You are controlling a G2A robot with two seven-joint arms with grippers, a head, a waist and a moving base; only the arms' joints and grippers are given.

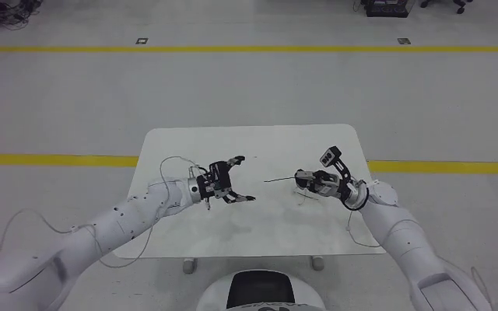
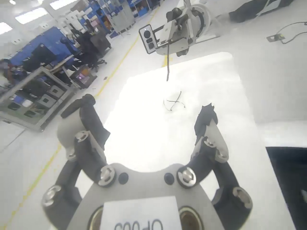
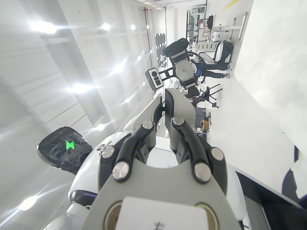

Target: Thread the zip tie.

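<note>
A thin black zip tie [image 1: 278, 180] sticks out from my right gripper [image 1: 299, 179], which is shut on one end of it above the right half of the white table [image 1: 257, 140]. Seen from the left wrist, the tie [image 2: 168, 65] hangs free from that gripper [image 2: 176, 48] with its tip in the air. My left gripper [image 1: 236, 180] hovers over the table's middle, open and holding nothing, a short gap from the tie's free tip. Its own view shows its fingers [image 2: 207, 118] spread wide. The right gripper's pads [image 3: 170, 111] are pressed close together.
A thin dark wire-like loop [image 2: 174, 102] lies on the table under the right gripper, also seen from above [image 1: 305, 199]. The table's edges [image 1: 156, 148] drop to a grey floor with yellow lines [image 1: 70, 160]. The left arm's wrist [image 3: 183, 69] faces the right gripper.
</note>
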